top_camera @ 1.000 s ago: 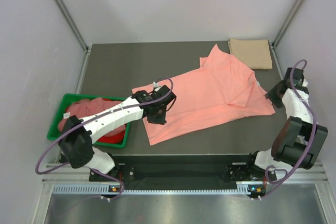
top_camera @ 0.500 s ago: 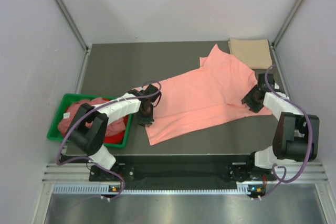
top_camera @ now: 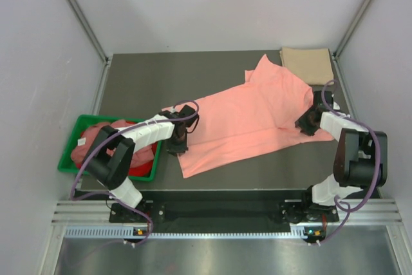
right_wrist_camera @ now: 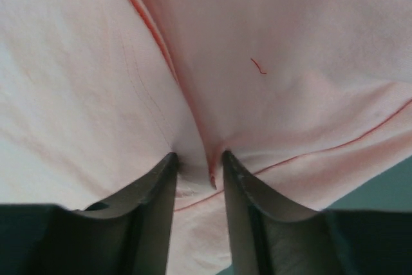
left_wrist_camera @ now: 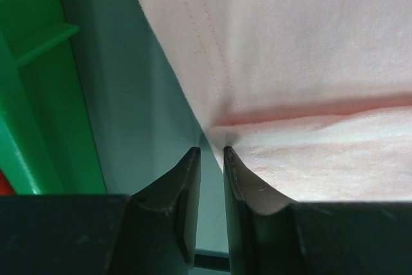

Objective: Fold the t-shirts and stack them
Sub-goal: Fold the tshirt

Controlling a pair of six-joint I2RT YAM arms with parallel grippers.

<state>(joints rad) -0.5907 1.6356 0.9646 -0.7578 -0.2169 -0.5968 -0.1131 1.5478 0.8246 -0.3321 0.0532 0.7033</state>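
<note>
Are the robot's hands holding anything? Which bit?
Nothing yet; both are part open at the salmon-pink t-shirt: the left gripper at its hem edge near the green bin, the right gripper at a bunched fold at the opposite end.

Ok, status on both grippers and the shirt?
Right gripper closing on salmon t-shirt, right edge. Left gripper at its left hem, part open. Shirt spread out, not folded. Nothing blocking.

- salmon-pink t-shirt (top_camera: 257, 117): plain, no print; darker pink stitch lines at the hems, one stray red thread
- folded t-shirt (top_camera: 308, 64): plain tan-beige
- bin (top_camera: 90, 119): bright green; shirts in it (top_camera: 96, 134) pink and red
- table (top_camera: 148, 82): dark grey
- left arm (top_camera: 145, 133), right arm (top_camera: 335, 122): white shells, black joints
- cable (top_camera: 184, 103): purple
- left gripper (left_wrist_camera: 211, 152), right gripper (right_wrist_camera: 196, 156): black fingers
- walls (top_camera: 219, 4): pale grey-white
</note>
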